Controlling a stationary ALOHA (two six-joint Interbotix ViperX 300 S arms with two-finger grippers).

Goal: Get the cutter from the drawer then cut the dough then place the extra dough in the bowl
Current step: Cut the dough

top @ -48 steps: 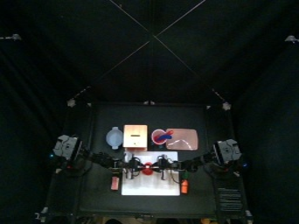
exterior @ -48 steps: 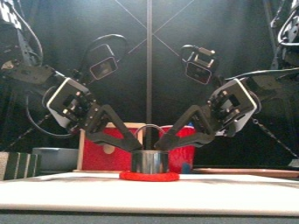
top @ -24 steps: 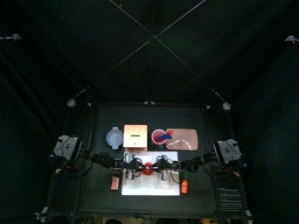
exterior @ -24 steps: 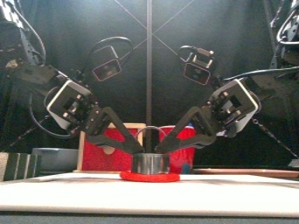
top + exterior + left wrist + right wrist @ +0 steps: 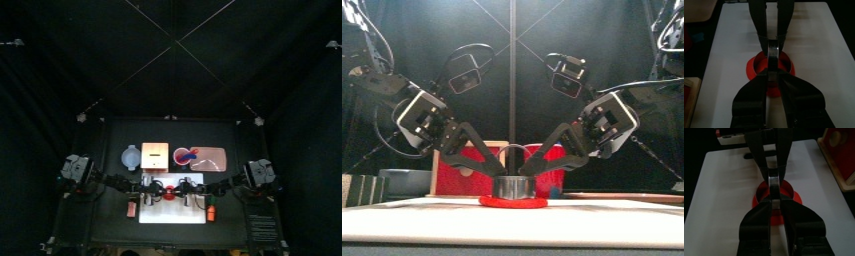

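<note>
The round metal cutter [image 5: 513, 186] stands upright on the red dough [image 5: 513, 201], in the middle of the white cutting board [image 5: 422, 206]. The left gripper [image 5: 498, 158] and right gripper [image 5: 531, 157] meet above it from either side, each with its fingers clamped on the cutter's wire handle

Black curtains [image 5: 80, 60] on all sides of a small black table [image 5: 118, 130], dim light.
</note>
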